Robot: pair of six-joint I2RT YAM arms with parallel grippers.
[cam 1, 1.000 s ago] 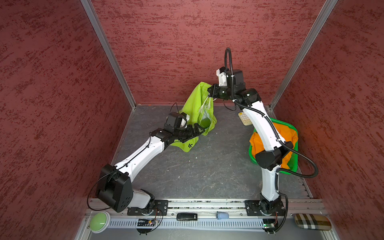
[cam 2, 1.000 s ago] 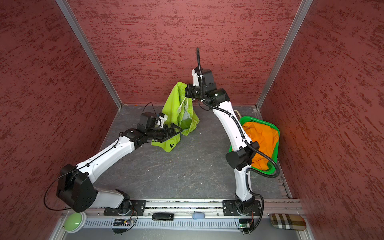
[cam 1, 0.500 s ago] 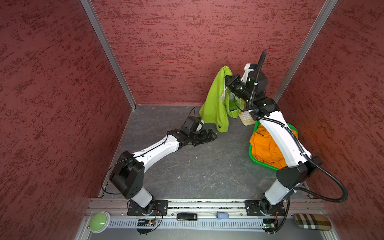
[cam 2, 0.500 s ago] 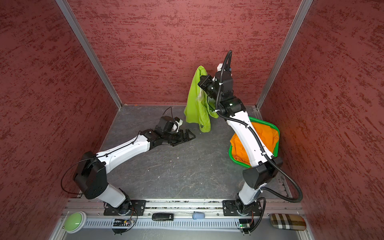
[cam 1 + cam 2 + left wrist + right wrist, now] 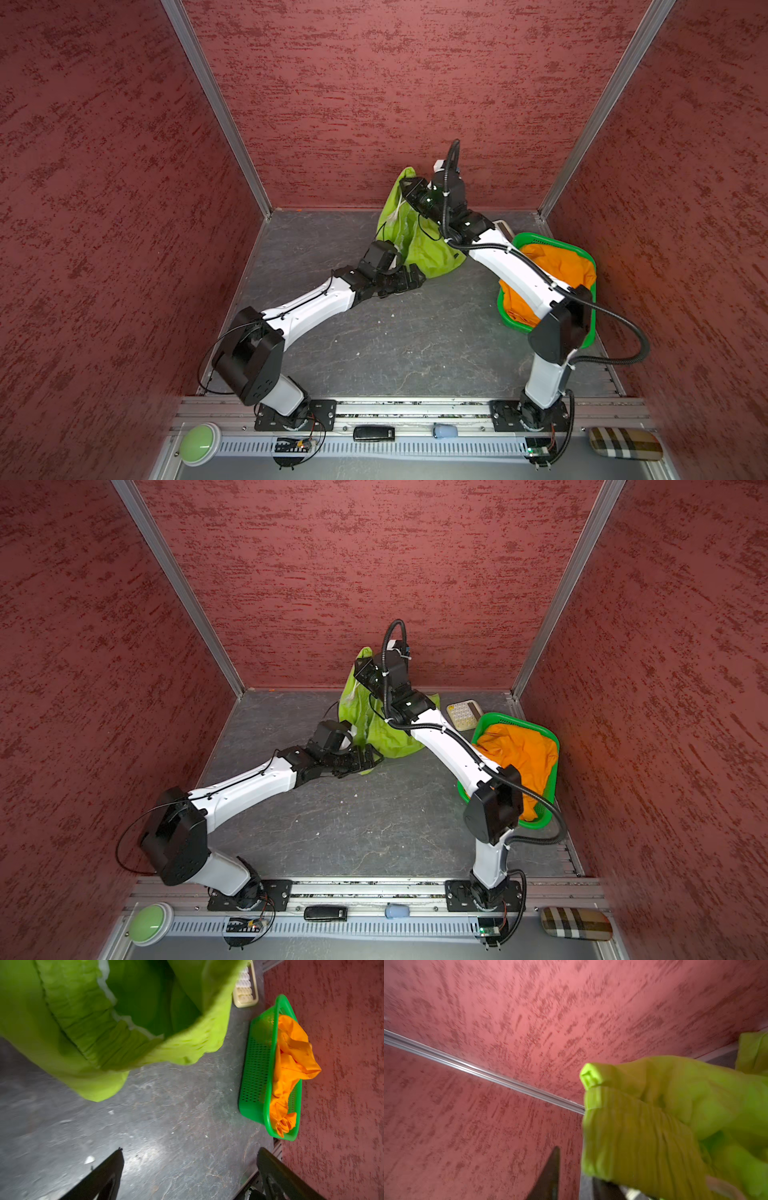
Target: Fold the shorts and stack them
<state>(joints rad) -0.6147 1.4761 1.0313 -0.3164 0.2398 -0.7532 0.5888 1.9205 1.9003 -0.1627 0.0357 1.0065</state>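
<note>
Lime green shorts [image 5: 419,245] on the half-open right hand [image 5: 409,190]; left hand [image 5: 190,1149] wide open, empty, just beside them

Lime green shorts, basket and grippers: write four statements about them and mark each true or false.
1. The orange shorts lie in the green basket. True.
2. The left gripper is shut on the lime green shorts. False: its jaws stand wide apart over the bare table, holding nothing.
3. The lime green shorts lie folded flat on the table. False: they hang bunched, their top up at the right gripper.
4. A cream keypad device lies on the table beside the basket. True.
</note>
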